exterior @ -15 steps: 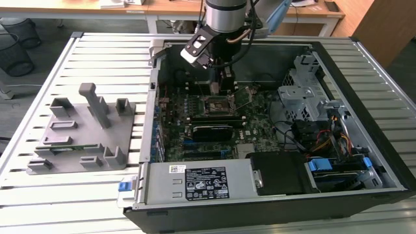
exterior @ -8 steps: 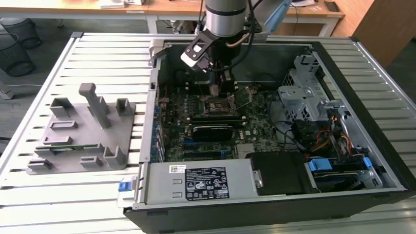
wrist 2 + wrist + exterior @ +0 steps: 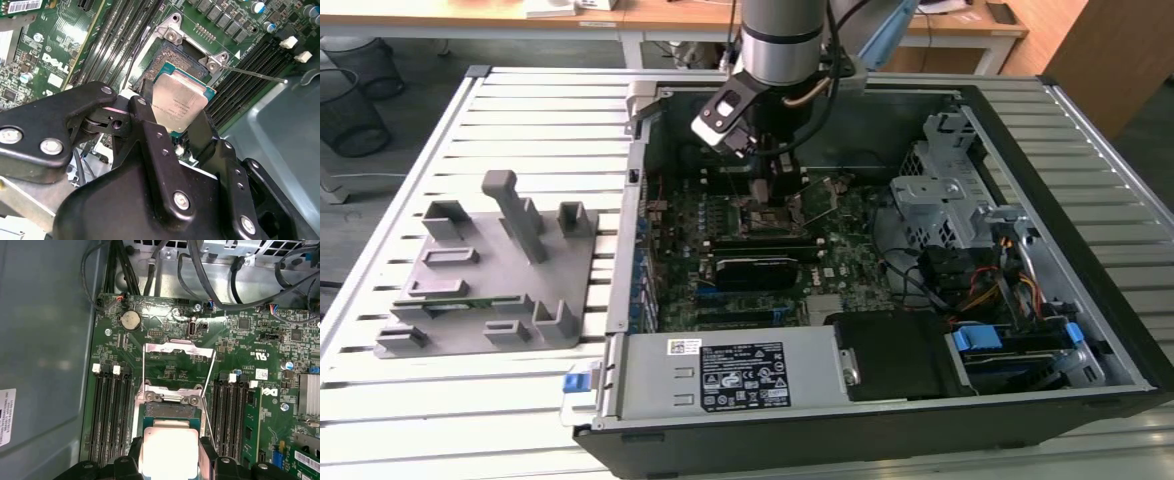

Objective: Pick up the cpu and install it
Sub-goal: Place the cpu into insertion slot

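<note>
The cpu (image 3: 180,102) is a flat square chip with a shiny silver top, gripped at two opposite edges by my black fingers (image 3: 150,132). My gripper (image 3: 177,125) is shut on it and holds it tilted just above the open socket (image 3: 172,57) on the motherboard. In the first wrist view the cpu (image 3: 167,450) hangs over the near edge of the socket (image 3: 170,410), whose metal load plate (image 3: 177,352) is flipped open. In the exterior view my gripper (image 3: 767,190) reaches down into the middle of the open computer case (image 3: 1014,130).
Memory slots (image 3: 107,410) flank the socket on both sides. The thin lever rod (image 3: 260,75) sticks out beside it. A black block (image 3: 754,270), a power supply (image 3: 734,375) and a drive cage (image 3: 947,200) fill the case. Grey holder blocks (image 3: 487,270) stand on the slatted table.
</note>
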`<state>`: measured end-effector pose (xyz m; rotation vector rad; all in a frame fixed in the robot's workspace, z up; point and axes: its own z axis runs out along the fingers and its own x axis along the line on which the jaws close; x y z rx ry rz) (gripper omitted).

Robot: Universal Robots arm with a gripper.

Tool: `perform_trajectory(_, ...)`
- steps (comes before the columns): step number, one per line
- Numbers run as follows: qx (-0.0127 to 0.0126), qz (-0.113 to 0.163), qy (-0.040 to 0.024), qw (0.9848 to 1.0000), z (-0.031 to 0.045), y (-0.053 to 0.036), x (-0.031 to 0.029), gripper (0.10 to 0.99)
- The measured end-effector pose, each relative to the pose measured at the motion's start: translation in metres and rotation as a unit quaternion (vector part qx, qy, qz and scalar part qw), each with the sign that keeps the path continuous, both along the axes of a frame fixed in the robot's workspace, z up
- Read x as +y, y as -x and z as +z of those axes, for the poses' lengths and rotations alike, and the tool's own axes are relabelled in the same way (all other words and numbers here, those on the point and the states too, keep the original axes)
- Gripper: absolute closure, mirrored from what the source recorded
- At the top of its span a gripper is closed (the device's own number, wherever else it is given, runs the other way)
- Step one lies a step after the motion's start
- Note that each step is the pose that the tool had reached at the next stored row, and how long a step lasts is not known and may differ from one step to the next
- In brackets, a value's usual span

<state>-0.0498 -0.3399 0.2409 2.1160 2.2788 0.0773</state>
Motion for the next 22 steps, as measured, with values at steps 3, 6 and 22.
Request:
perform_trajectory(3,0.0000,-0.002,0.0000,1.0000,-0.0024,0.0000,0.0000,0.557)
perform_trajectory(6,0.0000,-0.002,0.0000,1.0000,-0.0057,0.0000,0.0000,0.557)
perform_trajectory(22,0.0000,-0.005,0.0000,1.0000,-0.0222,0.0000,0.0000,0.557)
